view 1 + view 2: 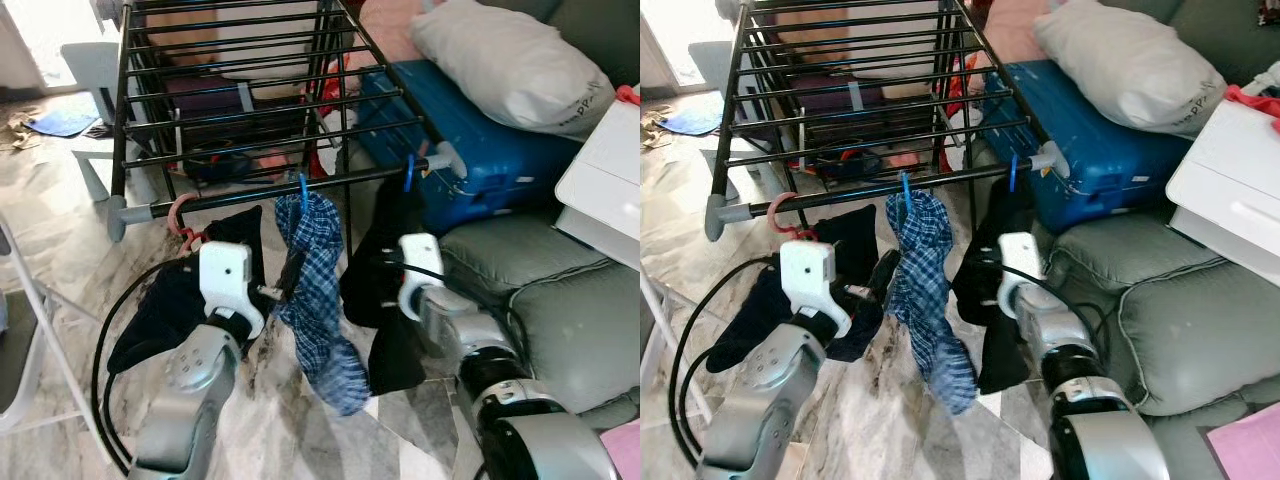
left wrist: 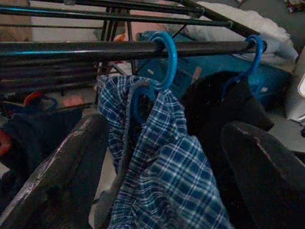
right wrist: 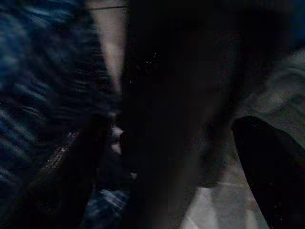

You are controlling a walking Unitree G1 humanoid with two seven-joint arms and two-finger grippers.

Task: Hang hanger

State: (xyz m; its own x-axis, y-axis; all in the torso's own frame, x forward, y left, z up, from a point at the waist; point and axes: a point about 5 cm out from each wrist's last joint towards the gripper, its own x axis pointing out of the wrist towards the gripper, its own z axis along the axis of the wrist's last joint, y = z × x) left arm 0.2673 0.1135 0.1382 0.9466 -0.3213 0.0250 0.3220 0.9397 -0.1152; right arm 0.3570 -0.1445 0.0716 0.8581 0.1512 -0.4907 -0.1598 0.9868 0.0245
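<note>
A black drying rack's front bar [image 1: 240, 200] carries three hangers. A pink hook [image 1: 183, 215] at the left holds a dark garment [image 1: 165, 300]. The middle blue hook [image 2: 167, 52] holds a blue plaid garment [image 1: 320, 290]. A second blue hook [image 1: 408, 170] at the right holds a black garment [image 1: 390, 300]. My left gripper [image 1: 288, 278] is open just below the bar, its fingers [image 2: 62, 176] on either side of the plaid cloth. The right gripper [image 1: 385, 262] is open against the black garment, and its wrist view is very dark.
A blue suitcase [image 1: 470, 140] with a grey pillow [image 1: 510, 60] on it lies right of the rack. A grey sofa [image 1: 560, 310] and a white box [image 1: 610, 180] stand at the right. A chair frame [image 1: 30, 330] is at the left, on the marble floor [image 1: 70, 250].
</note>
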